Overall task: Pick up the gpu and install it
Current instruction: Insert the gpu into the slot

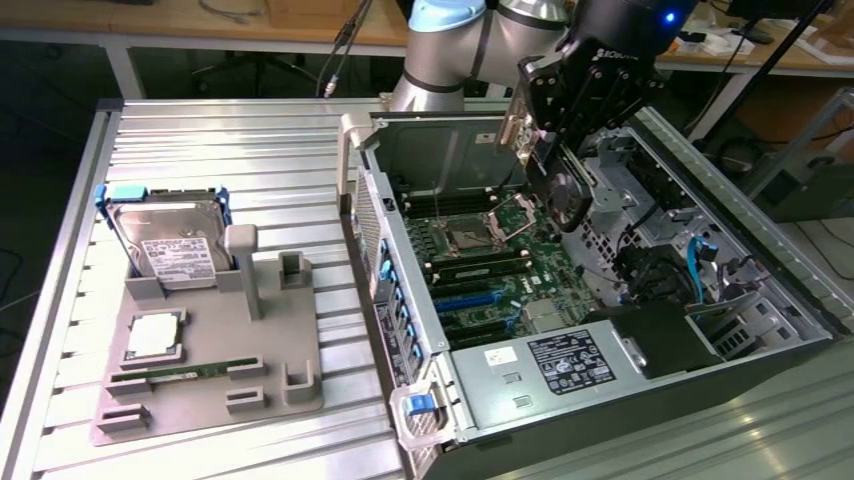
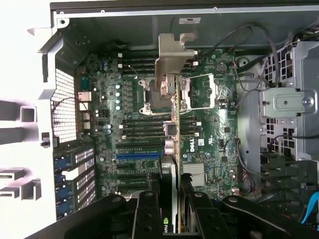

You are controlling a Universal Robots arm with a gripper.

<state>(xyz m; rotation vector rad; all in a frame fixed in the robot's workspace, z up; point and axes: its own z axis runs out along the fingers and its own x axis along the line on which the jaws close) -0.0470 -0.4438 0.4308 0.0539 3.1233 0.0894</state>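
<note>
My gripper [image 1: 558, 148] is shut on the gpu [image 1: 566, 196], a thin dark card with a round black fan and a silver end bracket [image 1: 513, 134]. The card hangs on edge over the open computer case [image 1: 400, 330], above the green motherboard [image 1: 487, 262] and apart from it. In the wrist view the gpu [image 2: 172, 144] shows edge-on between my black fingers [image 2: 147, 215], its bracket [image 2: 169, 64] pointing toward the case's far wall. It is over the processor socket [image 2: 199, 92] and the blue slot [image 2: 137, 155] area.
A grey fixture [image 1: 214, 375] at the exterior view's left holds a silver hard drive [image 1: 174, 250], a processor chip [image 1: 152, 335] and a green memory stick [image 1: 180, 372]. Inside the case are a power supply [image 1: 567, 365], cables and a drive cage [image 2: 289, 102].
</note>
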